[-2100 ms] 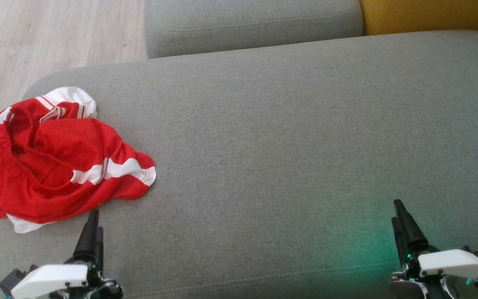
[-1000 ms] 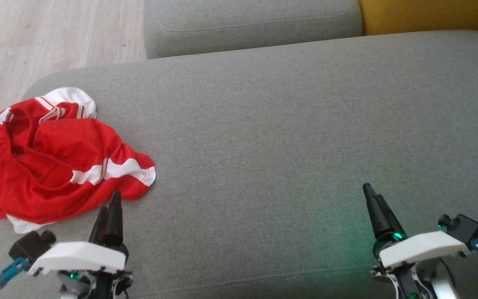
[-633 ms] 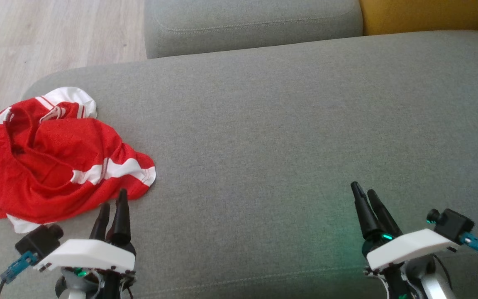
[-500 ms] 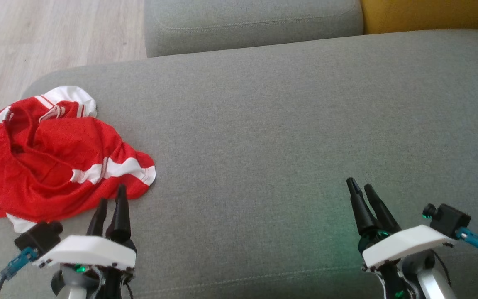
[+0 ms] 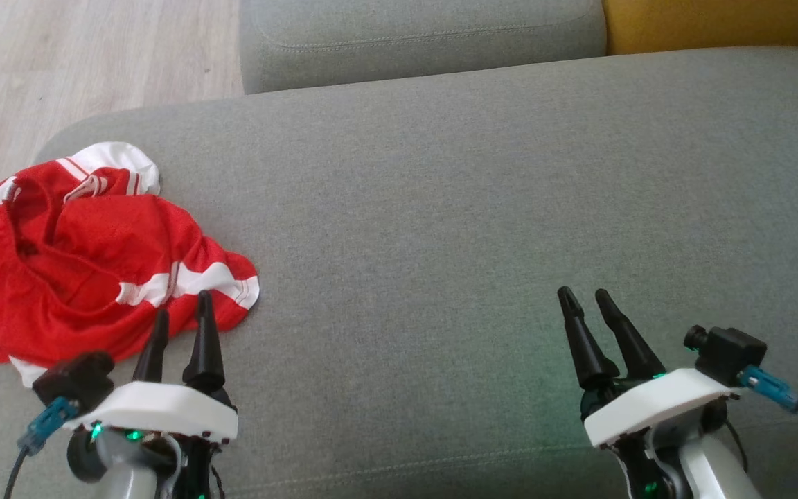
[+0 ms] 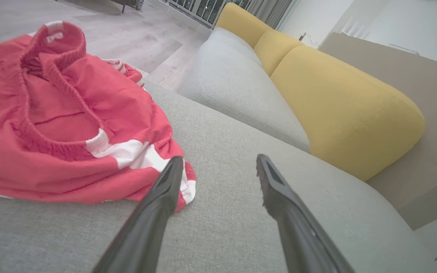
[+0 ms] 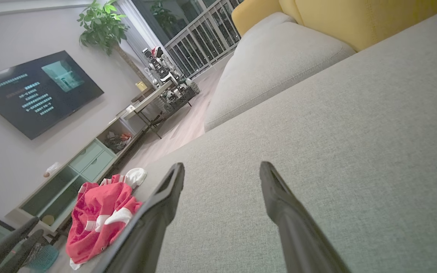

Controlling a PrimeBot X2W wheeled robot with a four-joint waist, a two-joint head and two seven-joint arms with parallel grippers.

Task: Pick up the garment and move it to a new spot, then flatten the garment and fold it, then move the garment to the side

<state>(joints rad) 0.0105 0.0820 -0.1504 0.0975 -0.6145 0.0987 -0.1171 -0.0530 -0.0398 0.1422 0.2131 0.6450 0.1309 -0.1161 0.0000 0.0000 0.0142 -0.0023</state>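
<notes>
The garment (image 5: 87, 256) is a crumpled red piece with white stripes, lying at the left end of the grey sofa seat (image 5: 454, 229). It also shows in the left wrist view (image 6: 59, 125) and small in the right wrist view (image 7: 97, 216). My left gripper (image 5: 181, 306) is open, its fingertips just over the garment's near hem, one finger (image 6: 165, 189) at the white-striped corner. My right gripper (image 5: 584, 296) is open over bare cushion at the lower right, far from the garment, with nothing between its fingers.
A second grey seat cushion (image 5: 420, 34) and a yellow cushion (image 5: 711, 24) lie behind the seat. Wooden floor (image 5: 59, 62) runs past the seat's left edge. A TV (image 7: 32, 91), a low cabinet (image 7: 74, 167) and another robot (image 7: 165, 76) stand across the room.
Both arms have come forward over the seat and turned so their two fingers show apart. The left fingertips have reached the garment's near hem. The garment has not moved.
</notes>
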